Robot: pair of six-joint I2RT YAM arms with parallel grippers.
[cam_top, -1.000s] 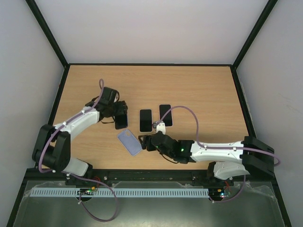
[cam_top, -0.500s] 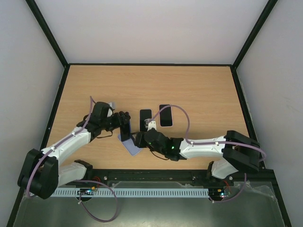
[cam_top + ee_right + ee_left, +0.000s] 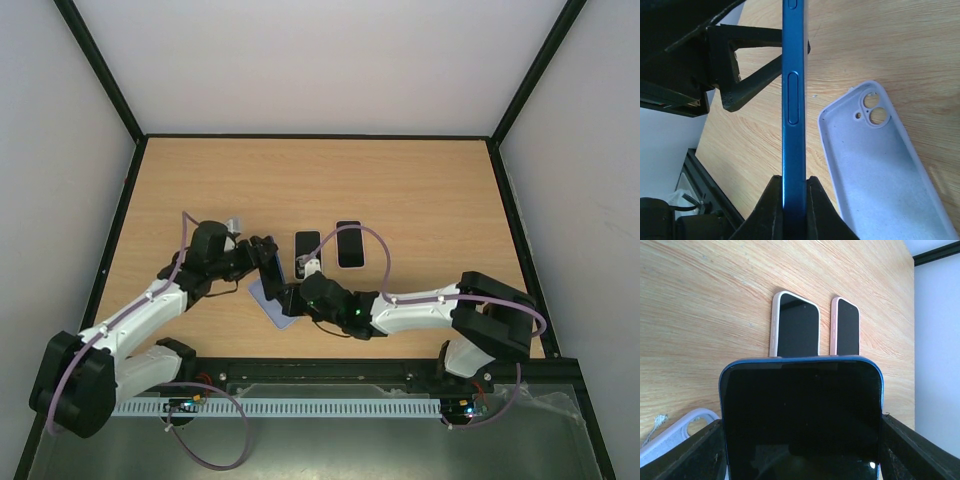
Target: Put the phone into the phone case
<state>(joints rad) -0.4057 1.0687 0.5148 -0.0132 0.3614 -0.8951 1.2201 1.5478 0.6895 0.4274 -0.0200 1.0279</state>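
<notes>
The left fingers (image 3: 695, 455) clasp the blue phone (image 3: 793, 100) across its width; the right fingers (image 3: 767, 210) pinch its faces, beside the lilac case (image 3: 875, 170) lying on the worktop (image 3: 715, 300)

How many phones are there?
3. A blue phone is gripped by both arms' fingers; two pale-edged phones lie flat side by side beyond it on the table. None seems hidden.

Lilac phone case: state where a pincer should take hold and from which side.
Take a long side wall from above, jaws straddling it inside and out. The lilac phone case lies flat on the table, open face up, so only its raised rim stands proud. Probably the wall away from the blue phone held on edge beside it.
</notes>
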